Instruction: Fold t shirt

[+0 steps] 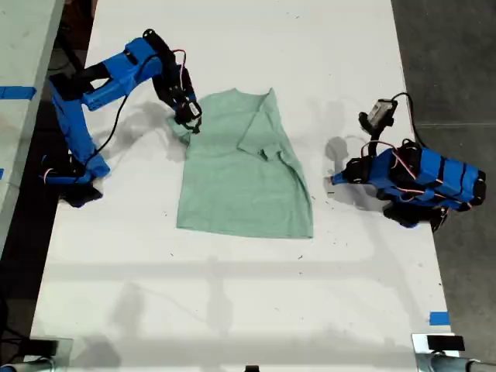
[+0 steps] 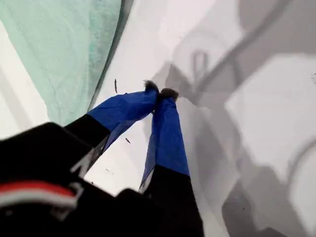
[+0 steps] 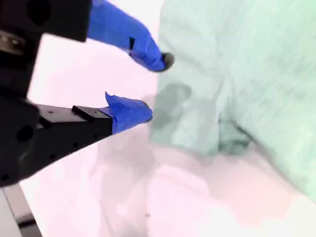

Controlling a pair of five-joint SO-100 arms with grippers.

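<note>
The pale mint-green t shirt (image 1: 240,178) lies flat mid-table, and the side toward the exterior view's right is folded over onto its body. My second gripper (image 1: 190,120) hangs open at the sleeve on the exterior view's left. Its blue fingertips (image 3: 157,86) straddle the sleeve's edge (image 3: 197,118) without holding it. My first gripper (image 1: 335,180) rests low on the table, off the shirt toward the exterior view's right. It is shut (image 2: 159,92) with nothing in it, and the shirt's edge (image 2: 64,49) lies a short way off.
The white table (image 1: 232,310) ends at dark floor on the exterior view's right. Blue tape marks (image 1: 439,318) sit near the front corner there. A second table with blue tape (image 1: 17,93) borders the exterior view's left. Cables trail from both arms.
</note>
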